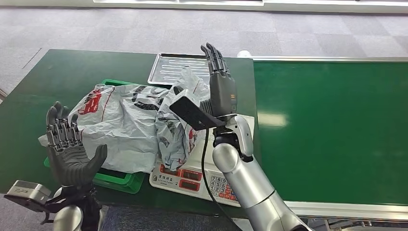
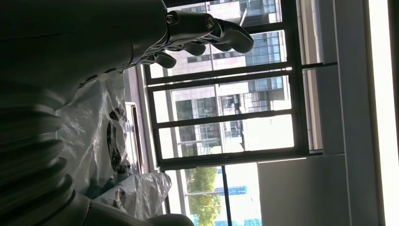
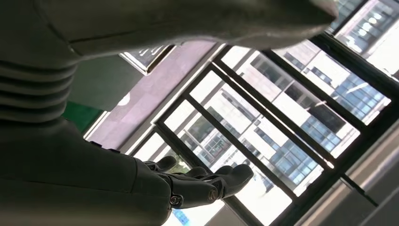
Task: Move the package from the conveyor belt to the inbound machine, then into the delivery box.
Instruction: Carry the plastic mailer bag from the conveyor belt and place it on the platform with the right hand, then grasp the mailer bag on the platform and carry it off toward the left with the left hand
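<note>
- Two crumpled grey plastic mailer bags with red and black print lie together; the larger package [image 1: 120, 127] drapes over a green plastic crate [image 1: 118, 180] and the smaller package [image 1: 175, 127] sags across the white weighing scale [image 1: 192, 178].
- Scale shows red display windows and a keypad.
- Ribbed metal tray [image 1: 168, 67] sits behind the packages on the dark green counter [image 1: 43, 91].
- Glossy green conveyor belt [image 1: 332, 125] runs beside the scale.
- Right hand [image 1: 221, 82] stands upright just beside the smaller package, fingers straight and apart, holding nothing.
- Left hand [image 1: 70, 144] is raised palm-out near the crate, fingers spread, holding nothing.
</note>
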{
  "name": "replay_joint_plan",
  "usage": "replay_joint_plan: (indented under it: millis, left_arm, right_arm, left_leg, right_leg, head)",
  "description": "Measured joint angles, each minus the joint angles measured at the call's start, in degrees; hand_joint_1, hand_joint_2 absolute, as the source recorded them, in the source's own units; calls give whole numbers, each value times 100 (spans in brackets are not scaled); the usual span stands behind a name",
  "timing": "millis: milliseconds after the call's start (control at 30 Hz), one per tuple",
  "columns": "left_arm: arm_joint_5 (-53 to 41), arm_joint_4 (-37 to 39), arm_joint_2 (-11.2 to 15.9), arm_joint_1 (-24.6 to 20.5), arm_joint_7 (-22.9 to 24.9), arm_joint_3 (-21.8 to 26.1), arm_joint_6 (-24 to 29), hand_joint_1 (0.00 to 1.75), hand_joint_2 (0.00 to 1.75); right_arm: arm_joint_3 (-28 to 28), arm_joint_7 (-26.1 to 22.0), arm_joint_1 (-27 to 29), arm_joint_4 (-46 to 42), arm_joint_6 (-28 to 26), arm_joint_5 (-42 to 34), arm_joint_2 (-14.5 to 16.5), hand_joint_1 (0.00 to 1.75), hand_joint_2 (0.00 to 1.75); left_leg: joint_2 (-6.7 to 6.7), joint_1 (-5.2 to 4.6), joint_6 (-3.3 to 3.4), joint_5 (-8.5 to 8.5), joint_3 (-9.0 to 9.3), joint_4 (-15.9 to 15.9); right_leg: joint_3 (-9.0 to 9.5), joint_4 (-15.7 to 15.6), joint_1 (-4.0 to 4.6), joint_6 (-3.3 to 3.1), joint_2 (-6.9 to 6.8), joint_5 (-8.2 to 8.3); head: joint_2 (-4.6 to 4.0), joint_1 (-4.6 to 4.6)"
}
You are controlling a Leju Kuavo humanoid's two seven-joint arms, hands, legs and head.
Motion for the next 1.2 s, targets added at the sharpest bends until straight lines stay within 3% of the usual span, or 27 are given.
replay_joint_plan:
  millis: [400,533,633,733,833,933,1067,1200]
  left_arm:
    - [-39,-67,0,13,7,2,62,0,175]
    - [-229,-80,0,18,18,2,197,0,175]
    - [-898,-115,6,8,139,-13,544,0,175]
    - [-2816,4,116,-255,742,-229,962,0,175]
    - [-5447,842,364,-1048,1870,-821,1093,0,175]
    - [-7081,2322,475,-1964,2592,-1419,1287,0,175]
    - [-7910,4233,514,-2907,2845,-2066,1524,0,175]
    - [-8002,5339,528,-3286,2859,-2412,1616,0,175]
  right_arm:
    - [-122,-78,251,-852,-10,-108,-160,0,0]
    - [-155,-290,352,-1032,-267,-330,-188,0,0]
    - [-197,-519,569,-1439,-599,-625,-245,0,0]
    - [-244,-644,770,-1803,-798,-839,-317,0,0]
    - [-268,-690,819,-1931,-737,-977,-331,0,0]
    - [-270,-637,806,-1934,-570,-951,-270,0,0]
    - [-305,-586,825,-1926,-478,-828,-185,0,0]
    - [-349,-576,852,-1926,-452,-775,-169,0,0]
  left_leg:
    - [1,1,-2,-1,2,0]
    - [0,0,-2,-1,2,0]
    - [-1,-1,0,-4,1,1]
    - [-4,-3,3,-5,-1,2]
    - [-18,-5,6,1,-2,1]
    - [-12,-5,4,18,-2,1]
    - [0,-5,0,29,-2,1]
    - [6,-5,0,28,-4,2]
  right_leg:
    - [1,0,1,0,1,0]
    - [0,0,0,0,-1,0]
    - [-2,-1,-1,1,-2,-2]
    - [-5,-3,-3,2,-10,-3]
    - [1,-4,-6,2,-30,2]
    - [-4,-3,-6,-1,-22,22]
    - [-5,-2,-6,2,-7,37]
    - [-11,-2,-6,1,1,39]
  head:
    - [0,0]
    - [0,0]
    - [0,0]
    - [0,1]
    - [0,1]
    - [0,0]
    - [0,1]
    - [0,1]
